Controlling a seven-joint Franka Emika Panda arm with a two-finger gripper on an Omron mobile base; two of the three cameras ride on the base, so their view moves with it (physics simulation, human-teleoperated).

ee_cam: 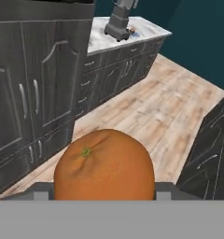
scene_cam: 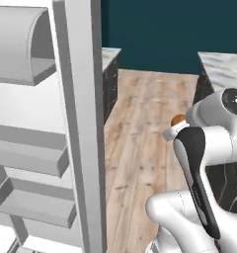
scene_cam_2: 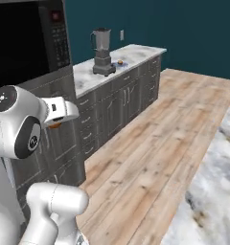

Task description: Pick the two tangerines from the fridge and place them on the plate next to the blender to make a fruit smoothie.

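- Close before the hand camera, the pincer [ee_cam: 104, 195] is closed on a tangerine [ee_cam: 104, 165]; the fruit sits between the two fingers with its green stem dimple facing the lens, and it hides most of both fingers.
- From the left base view that same tangerine shows as a small orange bulge at the tip of the white hand, held up over the wooden floor [scene_cam: 145, 123], touching nothing else.
- From the right base view only a sliver of orange peeks under the white wrist, in front of the dark cabinets [scene_cam_2: 112, 105].
- Far along the left wall, the blender [scene_cam_2: 102, 51] stands upright on the marble worktop [scene_cam_2: 131, 55], grey jar on a boxy base with a black lid.
- Just to the right of the blender lies the plate [scene_cam_2: 120, 62], small and blue, with a second tangerine [scene_cam_2: 120, 61] resting on it; from the hand camera this is only a small orange speck beside the blender base.
- Between the pincer and that worktop lie open floor and a run of dark cabinet fronts on the left; nothing stands on the floor in the path.
- At the near left of the left base view the fridge [scene_cam: 81, 123] stands open, its grey door edge upright and its white inside showing grey shelves.
- Another marble worktop [scene_cam_2: 217, 182] edges the right side of the floor, with dark cabinets under it.
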